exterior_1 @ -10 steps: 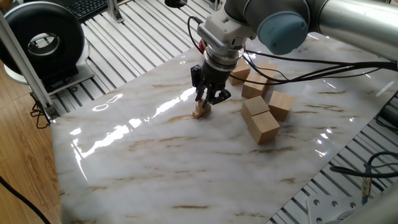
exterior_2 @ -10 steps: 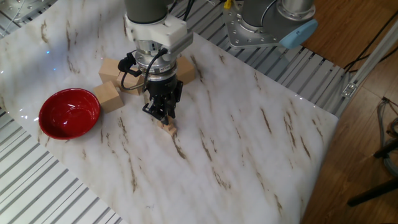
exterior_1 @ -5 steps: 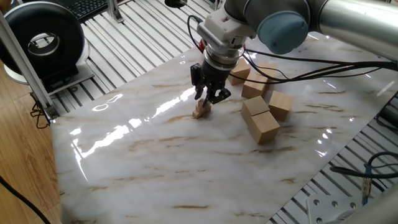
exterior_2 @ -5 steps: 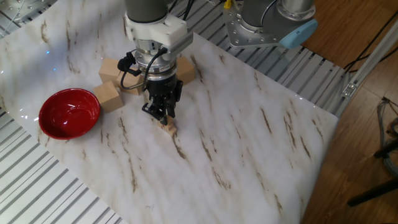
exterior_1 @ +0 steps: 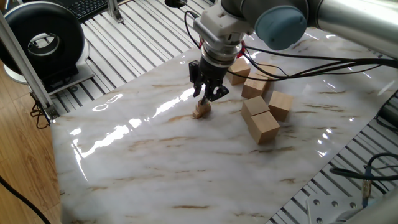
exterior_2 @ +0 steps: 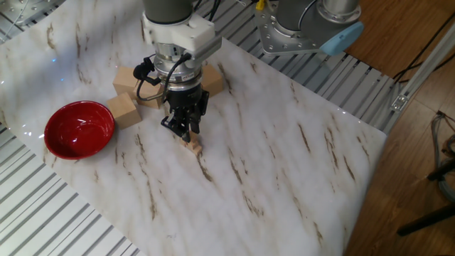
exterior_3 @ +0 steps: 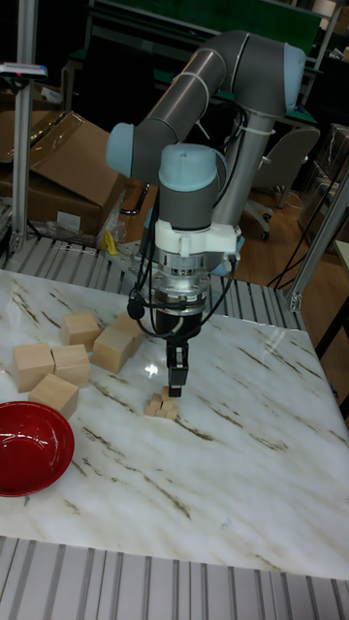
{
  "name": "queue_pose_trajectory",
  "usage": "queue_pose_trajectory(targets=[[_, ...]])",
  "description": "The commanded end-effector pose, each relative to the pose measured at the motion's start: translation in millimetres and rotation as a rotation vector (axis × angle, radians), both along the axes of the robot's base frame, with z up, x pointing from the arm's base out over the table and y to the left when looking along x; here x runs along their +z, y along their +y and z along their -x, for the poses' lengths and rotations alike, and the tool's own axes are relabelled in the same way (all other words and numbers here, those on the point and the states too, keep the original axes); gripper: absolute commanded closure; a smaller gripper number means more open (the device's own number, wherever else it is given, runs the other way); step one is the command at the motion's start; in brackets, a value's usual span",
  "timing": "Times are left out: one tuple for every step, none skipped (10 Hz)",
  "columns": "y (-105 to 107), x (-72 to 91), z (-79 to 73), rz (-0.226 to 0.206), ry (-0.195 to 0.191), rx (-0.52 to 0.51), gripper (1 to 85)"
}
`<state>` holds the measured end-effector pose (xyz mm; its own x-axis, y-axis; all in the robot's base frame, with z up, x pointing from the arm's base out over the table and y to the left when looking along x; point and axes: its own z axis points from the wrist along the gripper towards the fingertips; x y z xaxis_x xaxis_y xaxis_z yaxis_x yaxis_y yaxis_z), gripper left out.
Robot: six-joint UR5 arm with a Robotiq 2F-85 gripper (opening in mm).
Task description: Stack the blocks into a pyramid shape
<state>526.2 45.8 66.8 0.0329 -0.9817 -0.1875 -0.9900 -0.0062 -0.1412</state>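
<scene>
The blocks form a small stepped pile of tiny tan cubes [exterior_1: 200, 111] near the middle of the marble table; this pyramid shape also shows in the other fixed view [exterior_2: 192, 145] and the tall view [exterior_3: 162, 405]. My gripper [exterior_1: 206, 101] points straight down and hangs just above the pile's top cube, apart from it. Its fingers [exterior_3: 174, 386] stand slightly open and I see nothing between them. From the other side the gripper [exterior_2: 186, 133] sits just up and left of the pile.
Several large pale wooden blocks [exterior_1: 261, 121] lie behind and beside the arm, on the left in the tall view [exterior_3: 58, 363]. A red bowl [exterior_2: 79, 129] stands near the table edge. Ribbed metal surrounds the marble slab [exterior_1: 186, 180].
My gripper has risen a little off the pile. The pile of tiny cubes stays where it was.
</scene>
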Motion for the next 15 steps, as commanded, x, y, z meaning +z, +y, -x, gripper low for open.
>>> queue_pose_trajectory(targets=[[14.1, 6.6, -5.1, -0.019, 0.004, -0.04, 52.3], [16.9, 5.0, -6.1, -0.026, 0.005, -0.046, 53.0], [19.4, 2.6, -6.5, -0.027, 0.006, -0.049, 53.0], [22.7, 0.4, -6.4, -0.026, 0.005, -0.053, 53.0], [26.7, -1.1, -5.9, -0.033, 0.007, -0.061, 53.0], [27.2, -1.5, -5.2, -0.036, 0.009, -0.062, 53.0], [26.6, -2.4, -4.4, -0.039, 0.011, -0.062, 53.0], [24.7, -5.1, -3.5, -0.04, 0.013, -0.058, 53.0], [22.3, -8.5, -3.0, -0.043, 0.013, -0.057, 53.0], [20.8, -11.4, -2.5, -0.051, 0.013, -0.055, 53.0], [19.4, -12.6, -2.2, -0.05, 0.012, -0.054, 53.0], [19.3, -13.2, -2.5, -0.05, 0.012, -0.052, 53.0], [18.9, -14.1, -3.0, -0.048, 0.011, -0.049, 53.0], [17.4, -15.1, -3.2, -0.043, 0.011, -0.046, 53.0], [16.3, -15.6, -3.4, -0.039, 0.01, -0.042, 53.3]])
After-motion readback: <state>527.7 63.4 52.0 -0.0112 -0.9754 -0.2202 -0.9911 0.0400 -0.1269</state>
